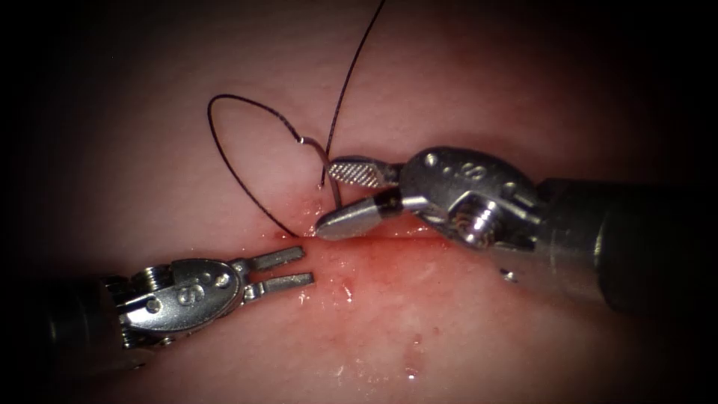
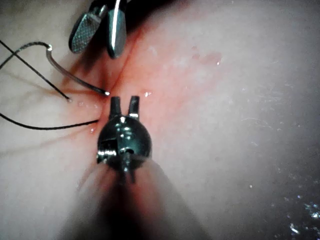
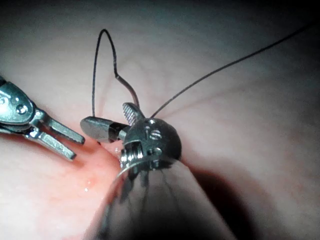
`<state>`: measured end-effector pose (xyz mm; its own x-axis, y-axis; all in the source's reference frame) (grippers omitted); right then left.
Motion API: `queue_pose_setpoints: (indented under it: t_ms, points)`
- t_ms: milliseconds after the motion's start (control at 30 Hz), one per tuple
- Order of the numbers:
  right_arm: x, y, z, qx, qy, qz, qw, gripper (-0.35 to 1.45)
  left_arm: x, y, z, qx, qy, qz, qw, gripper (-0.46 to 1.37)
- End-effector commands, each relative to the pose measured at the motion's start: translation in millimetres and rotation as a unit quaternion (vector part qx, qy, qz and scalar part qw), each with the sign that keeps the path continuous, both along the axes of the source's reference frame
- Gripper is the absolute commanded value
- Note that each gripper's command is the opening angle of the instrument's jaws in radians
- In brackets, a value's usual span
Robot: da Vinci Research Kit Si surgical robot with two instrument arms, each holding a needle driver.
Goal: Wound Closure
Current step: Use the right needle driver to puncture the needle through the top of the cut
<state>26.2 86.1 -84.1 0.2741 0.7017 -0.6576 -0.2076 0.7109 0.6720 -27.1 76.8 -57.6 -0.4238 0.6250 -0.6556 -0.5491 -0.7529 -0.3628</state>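
The curved needle [image 1: 333,187] stands on the far side of the cut [image 1: 404,233], free of both tools. Its tail is up and its point meets the tissue at the cut's edge; the depth is hidden. My right tool [image 1: 324,200] is open, both jaws on the same side of the needle's lower curve, holding nothing. Dark thread [image 1: 217,142] loops left from the tail, and a second strand enters the tissue beside the needle. My left tool [image 1: 307,265] is open and empty, near the cut's left end. The left wrist view shows the needle [image 2: 75,80] ahead of the left tool [image 2: 124,99].
Red fluid [image 1: 374,262] wets the tissue along the cut and on its near side. One strand of thread [image 1: 359,52] runs up and out of view. The right wrist view shows the right tool [image 3: 104,114], the needle [image 3: 129,92] and the left tool [image 3: 77,147].
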Motion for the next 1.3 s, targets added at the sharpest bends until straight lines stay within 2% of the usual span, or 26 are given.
queue_pose_setpoints:
  t_ms: [33,100,133,200,267,333,367,467,633,800,900,967,1133,1300]
  points:
    - [0.0,0.0,0.0,-0.007,0.001,-0.004,1.000,1.05,0.0,0.0,0.0,0.000,-0.002,0.000,1.0000,0.11]
    - [0.0,0.1,0.0,-0.020,0.002,-0.008,1.000,1.03,-0.2,0.0,0.1,-0.028,-0.024,-0.008,0.9993,0.17]
    - [0.0,0.4,0.0,-0.030,0.002,-0.009,1.000,1.01,-0.6,0.0,0.2,-0.082,-0.004,0.003,0.9966,0.22]
    - [0.0,0.6,0.1,-0.038,0.004,-0.007,0.999,1.00,-0.9,0.0,0.4,-0.101,0.013,0.007,0.9948,0.25]
    - [0.1,1.0,0.3,-0.054,0.006,0.001,0.999,0.99,-1.4,0.0,0.4,-0.079,-0.007,0.003,0.9969,0.31]
    - [0.1,1.3,0.5,-0.065,0.009,0.010,0.998,0.99,-1.5,-0.1,0.4,-0.067,-0.034,0.021,0.9970,0.36]
    - [0.2,1.5,0.7,-0.071,0.011,0.014,0.997,0.99,-1.5,-0.2,0.4,-0.067,-0.037,0.025,0.9967,0.43]
    - [0.4,2.1,1.1,-0.087,0.014,0.022,0.996,0.99,-1.2,-0.2,0.4,-0.062,-0.046,0.032,0.9965,0.45]
    - [1.0,2.5,1.9,-0.103,0.019,0.017,0.994,1.00,-0.4,0.4,0.6,-0.050,-0.041,0.039,0.9972,0.53]
    - [1.6,2.5,3.1,-0.137,0.021,0.006,0.990,1.09,0.5,1.1,1.2,-0.021,-0.019,0.072,0.9970,0.52]
    - [1.9,2.5,3.6,-0.140,0.022,0.005,0.990,1.08,0.8,1.2,1.6,-0.007,-0.021,0.086,0.9961,0.52]
    - [2.2,2.7,4.0,-0.143,0.021,0.008,0.990,1.07,1.2,1.3,2.1,0.010,-0.015,0.106,0.9942,0.52]
    - [2.6,3.4,4.2,-0.144,0.023,0.012,0.989,1.06,1.4,1.0,2.8,0.027,-0.009,0.132,0.9909,0.50]
    - [3.9,3.5,4.4,-0.152,0.032,0.005,0.988,1.02,1.3,0.1,3.4,0.039,-0.022,0.145,0.9885,0.46]
